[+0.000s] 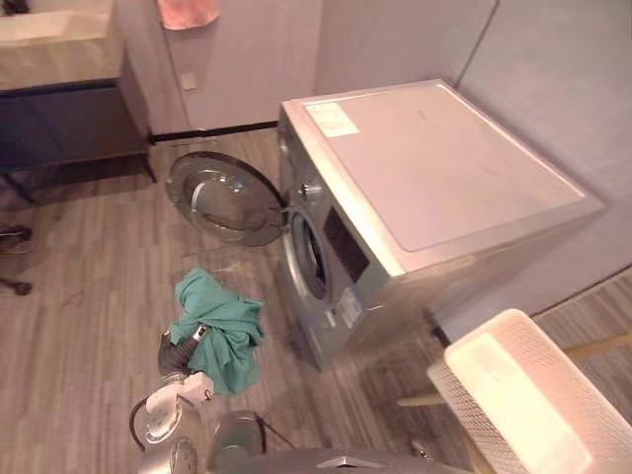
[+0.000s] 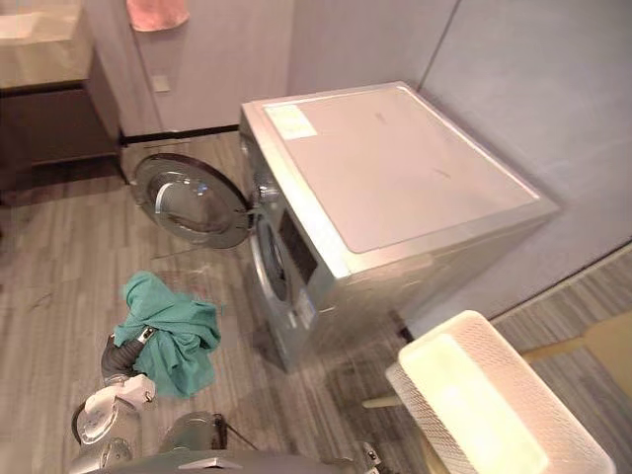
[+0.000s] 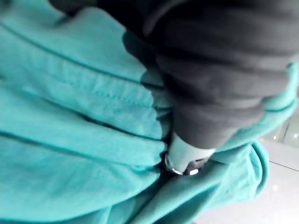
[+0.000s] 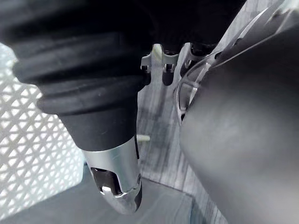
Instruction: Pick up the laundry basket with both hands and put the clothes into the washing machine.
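Note:
A teal garment (image 1: 222, 326) hangs bunched above the wooden floor, just left of the washing machine (image 1: 434, 168). My left hand (image 1: 178, 354) is at its near left side, fingers (image 3: 187, 161) buried in the folds and shut on the cloth (image 3: 70, 116). The round door (image 1: 222, 197) is swung wide open to the left, and the dark drum opening (image 1: 308, 259) faces the garment. A white mesh laundry basket (image 1: 523, 395) sits at the lower right on a wooden stand. My right hand (image 4: 117, 186) hangs beside the basket's mesh wall (image 4: 28, 149), relaxed and holding nothing.
A counter with a sink (image 1: 59, 49) stands at the far left, and a pink towel (image 1: 188, 12) hangs on the back wall. A chair castor (image 1: 15, 286) shows at the left edge. Walls close in behind and right of the machine.

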Tool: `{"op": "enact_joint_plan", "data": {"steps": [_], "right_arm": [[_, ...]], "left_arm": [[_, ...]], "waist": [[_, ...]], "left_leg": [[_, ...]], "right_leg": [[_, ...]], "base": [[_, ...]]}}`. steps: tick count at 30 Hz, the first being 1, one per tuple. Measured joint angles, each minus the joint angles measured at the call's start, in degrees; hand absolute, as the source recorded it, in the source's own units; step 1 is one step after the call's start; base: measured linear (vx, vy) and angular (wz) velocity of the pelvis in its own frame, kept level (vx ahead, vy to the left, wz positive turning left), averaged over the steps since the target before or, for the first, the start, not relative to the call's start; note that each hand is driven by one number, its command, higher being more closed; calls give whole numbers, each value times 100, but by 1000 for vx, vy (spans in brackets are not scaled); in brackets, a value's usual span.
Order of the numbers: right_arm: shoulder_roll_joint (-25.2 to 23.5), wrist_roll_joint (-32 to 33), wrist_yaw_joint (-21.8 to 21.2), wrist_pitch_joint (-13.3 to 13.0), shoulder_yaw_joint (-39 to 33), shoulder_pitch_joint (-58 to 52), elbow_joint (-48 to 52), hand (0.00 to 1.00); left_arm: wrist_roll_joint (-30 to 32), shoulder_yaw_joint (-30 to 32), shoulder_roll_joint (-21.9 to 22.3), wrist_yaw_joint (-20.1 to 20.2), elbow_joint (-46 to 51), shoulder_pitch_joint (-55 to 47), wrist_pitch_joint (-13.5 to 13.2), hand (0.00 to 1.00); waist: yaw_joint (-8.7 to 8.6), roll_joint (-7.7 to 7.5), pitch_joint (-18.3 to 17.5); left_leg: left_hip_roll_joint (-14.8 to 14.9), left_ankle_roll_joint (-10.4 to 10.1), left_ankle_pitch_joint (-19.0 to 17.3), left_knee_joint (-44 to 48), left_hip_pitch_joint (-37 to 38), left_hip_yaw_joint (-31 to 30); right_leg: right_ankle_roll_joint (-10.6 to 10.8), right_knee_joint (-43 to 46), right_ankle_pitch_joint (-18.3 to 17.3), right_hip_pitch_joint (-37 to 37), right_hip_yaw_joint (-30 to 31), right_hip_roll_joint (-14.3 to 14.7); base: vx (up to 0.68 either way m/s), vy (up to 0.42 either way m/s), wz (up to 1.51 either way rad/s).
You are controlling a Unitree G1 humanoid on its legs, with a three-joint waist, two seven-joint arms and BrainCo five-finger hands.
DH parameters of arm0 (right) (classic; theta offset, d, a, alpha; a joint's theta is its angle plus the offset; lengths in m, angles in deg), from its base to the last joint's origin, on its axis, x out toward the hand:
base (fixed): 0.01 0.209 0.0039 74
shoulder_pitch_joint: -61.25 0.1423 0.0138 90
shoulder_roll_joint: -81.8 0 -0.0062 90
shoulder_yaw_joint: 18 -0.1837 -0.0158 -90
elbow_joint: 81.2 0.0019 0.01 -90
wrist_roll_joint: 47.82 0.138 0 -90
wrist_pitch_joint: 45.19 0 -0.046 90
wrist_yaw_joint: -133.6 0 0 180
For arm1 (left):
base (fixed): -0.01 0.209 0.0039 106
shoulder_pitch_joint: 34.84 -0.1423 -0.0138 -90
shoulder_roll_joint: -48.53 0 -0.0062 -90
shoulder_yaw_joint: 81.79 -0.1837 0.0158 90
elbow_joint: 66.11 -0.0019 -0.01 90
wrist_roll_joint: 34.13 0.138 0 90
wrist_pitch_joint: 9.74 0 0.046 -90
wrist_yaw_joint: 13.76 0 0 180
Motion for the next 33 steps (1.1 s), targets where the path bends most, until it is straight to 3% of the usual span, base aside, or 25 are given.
{"op": "enact_joint_plan", "data": {"steps": [1, 2, 3, 4, 5, 6, 7, 9, 10, 11, 13, 15, 16, 17, 18, 20, 21, 22, 23, 25, 27, 30, 31, 32, 33], "right_arm": [[-68, 23, -22, -1, -31, -27, 62, 0], [-194, 68, -51, -5, -7, -102, 141, 0], [-270, 71, -96, -11, 51, -100, 124, 0], [-270, 72, -134, 4, 97, -99, 124, 0], [-269, 128, -167, -1, 195, -99, 142, 0], [-262, 188, -168, -3, 260, -96, 141, 0], [-259, 212, -168, -11, 274, -106, 150, 0], [-264, 211, -165, -14, 269, -135, 144, 0], [-278, 211, -162, -26, 318, -228, 185, 0], [-252, 212, -161, -45, 322, -232, 213, 0], [-276, 224, -156, -54, 382, -272, 255, 0], [-247, 277, -152, -91, 485, -282, 295, 0], [-210, 282, -152, -125, 526, -317, 353, 0], [-198, 284, -152, -127, 520, -362, 362, 0], [-199, 283, -157, -129, 526, -406, 363, 0], [-192, 284, -148, -119, 505, -363, 359, 0], [-105, 284, -146, -121, 512, -357, 358, 0], [-109, 283, -146, -118, 543, -364, 356, 0], [-117, 280, -122, -117, 628, -329, 364, 0], [-57, 277, -114, -116, 741, -332, 385, 0], [-70, 268, -96, -114, 720, -339, 382, 0], [-66, 213, 8, -117, 621, -348, 338, 0], [-75, 199, 21, -114, 426, -353, 234, 0], [-141, 195, 24, -98, 170, -346, 51, 0], [-219, 194, 21, -95, 94, -342, -25, 0]], "left_arm": [[0, -13, 1, -14, 23, 8, -26, 100], [1, -80, 3, -20, 36, 7, -68, 100], [3, -229, 15, -20, 24, 13, -68, 100], [6, -333, 35, -15, 5, 8, -65, 100], [54, -539, 83, 2, -39, 3, -39, 100], [94, -645, 106, 24, -56, 20, -16, 100], [112, -821, 175, 88, -82, 54, 50, 100], [113, -1102, 200, 151, -76, 126, 57, 100], [117, -1375, 205, 252, -200, 264, 66, 100], [117, -1423, 240, 263, -261, 325, 77, 100], [116, -1470, 220, 312, -345, 444, 107, 100], [109, -1462, 250, 320, -349, 492, 107, 100], [106, -1428, 200, 317, -348, 441, 109, 100], [105, -1420, 153, 315, -332, 387, 109, 100], [100, -1390, 151, 314, -200, 364, 106, 100], [97, -1328, 159, 312, -131, 353, 94, 100], [95, -1311, 159, 307, -135, 238, 112, 100], [95, -1297, 164, 307, -135, 181, 125, 100], [91, -1270, 228, 303, -112, 90, 139, 100], [56, -1192, 332, 278, -106, 50, 139, 100], [-19, -1234, 330, 254, -107, 74, 137, 100], [-21, -1244, 331, 236, -237, 67, 137, 100], [-23, -1305, 313, 239, -361, 82, 138, 100], [-23, -1306, 246, 239, -499, 52, 165, 100], [-23, -1306, 205, 239, -551, 46, 174, 100]], "waist": [[-26, -60, -6], [-94, -208, -58], [-161, -375, -65], [-157, -418, -57], [-163, -456, -60], [-180, -469, -54], [-238, -448, -64], [-238, -486, -47], [-260, -526, 15], [-289, -422, 48], [-476, -437, 86], [-401, -420, 88], [-363, -332, 79], [-389, -286, 27], [-368, -291, 35], [-260, -261, 80], [-208, -144, 141], [-196, -155, 142], [-158, -288, 138], [-145, -243, 140], [-214, -265, 95], [-238, -280, -21], [-241, -293, -73], [-248, -464, -263], [-282, -598, -361]], "left_leg": [[-39, 30, 147, -195, 84, -72], [-134, 56, 335, -478, 161, -251], [-232, 75, 383, -571, 190, -323], [-261, 71, 384, -557, 191, -323], [-330, 30, 412, -457, 126, -329], [-380, 0, 429, -409, 90, -362], [-411, -52, 477, -481, 63, -434], [-415, -109, 610, -703, 86, -560], [-474, -30, 783, -899, 140, -806], [-457, -109, 862, -975, 167, -927], [-411, -174, 914, -1070, 336, -1102], [-254, -236, 684, -752, 312, -1060], [-163, -333, 548, -541, 330, -1125], [-54, -405, 487, -454, 328, -1162], [9, -494, 283, 428, -17, -1101], [126, -535, 269, 1732, -639, -1026], [289, -497, 330, 2337, -795, -992], [325, -469, 414, 2434, -847, -932], [531, -204, 295, 2758, -935, -750], [983, -86, 190, 2470, -964, -689], [1240, -147, 266, 843, -796, -950], [1205, -222, 440, -471, -549, -1213], [1118, -668, 837, -498, -463, -1125], [882, -1062, 1063, -300, -434, -858], [730, -1062, 1030, -214, -461, -770]], "right_leg": [[-11, 110, -471, -34, 367, 271], [147, 226, -1175, -122, 886, 804], [73, 175, -1694, -176, 1054, 1208], [93, 73, -1875, -168, 1123, 1322], [252, -262, -2120, -70, 1337, 1442], [544, -420, -2210, 10, 1390, 1439], [674, -479, -2160, 25, 1318, 1486], [687, -473, -2137, 19, 1199, 1519], [832, -249, -2082, 25, 1057, 1500], [820, -80, -2074, 13, 1121, 1570], [768, 145, -2003, 46, 1301, 1648], [715, 164, -1971, 154, 1557, 1861], [637, 172, -1964, 208, 1673, 1988], [369, 41, -1956, 253, 1798, 2114], [182, -199, -2014, 466, 1933, 2239], [299, -204, -2411, 567, 2074, 2291], [311, -94, -2612, 639, 2197, 2381], [261, -29, -2667, 649, 2238, 2353], [260, 75, -2697, 628, 2352, 2284], [253, 118, -2745, 555, 2550, 2276], [384, 180, -2834, 348, 2713, 2131], [713, 253, -2947, 208, 2845, 1857], [886, 235, -3042, 270, 2872, 1649], [1030, 109, -2996, 418, 3000, 1326], [1068, 103, -2870, 411, 3045, 1180]], "base": [[-22, 24, 73], [-22, -68, 76], [-18, -97, 62], [-12, -118, 28], [-26, -99, 7], [-36, -117, 22], [-22, -107, 39], [33, -131, 47], [54, -150, 49], [45, -135, 60], [55, -53, 60], [76, -49, -4], [52, -97, -28], [52, -65, -5], [48, -59, 4], [-54, -38, -23], [-118, -51, -41], [-102, -23, -50], [-66, -1, -54], [-27, 11, -48], [63, 154, -25], [198, 308, -21], [296, 464, -26], [337, 450, -20], [348, 430, 2]]}}
